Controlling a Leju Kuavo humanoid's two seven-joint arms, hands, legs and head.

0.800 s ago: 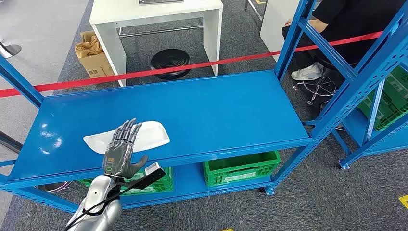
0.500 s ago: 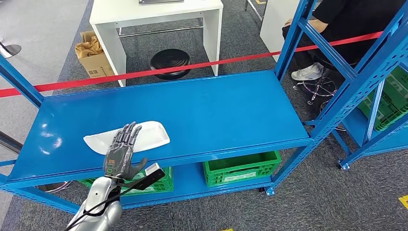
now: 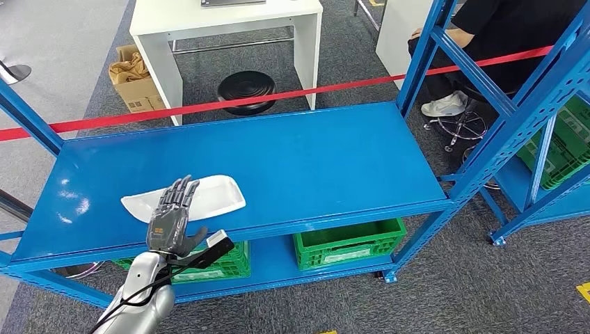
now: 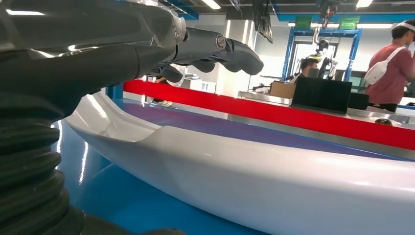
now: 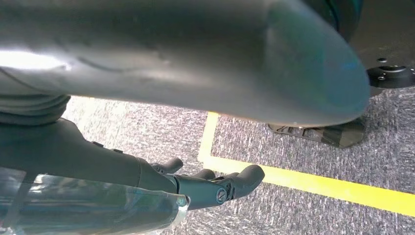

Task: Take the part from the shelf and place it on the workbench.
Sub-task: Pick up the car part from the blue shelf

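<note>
White and glossy, the part [image 3: 186, 197] is lying flat on the blue shelf [image 3: 292, 160], directly under the fingers of the left hand [image 3: 170, 221] and running out to either side of them. It is sitting close to the shelf's near edge, which is probably why the arm is coming in low from the front rather than reaching across the deck. In the left wrist view the part [image 4: 254, 171] is passing just beneath the palm while the fingers [image 4: 215, 49] are arching over its upper face with a visible gap, so the hand is spread and holding nothing yet; whether any fingertip is already touching the far rim I cannot tell. The thumb is hanging on the near side of the hand, by the shelf lip, which looks like the setup for a clamp across the part's narrow width, fingers on top, thumb underneath.

Judging by this, the take is at the pre-grasp stage, with lifting and carrying to the workbench not yet begun. The part's smooth curved skin is likely to be slippery, so a shallow pinch could let it slide.

The right hand [image 5: 210, 183] is hanging beside the robot over grey carpet with a yellow line [image 5: 313, 183], fingers loosely extended and carrying nothing.
</note>
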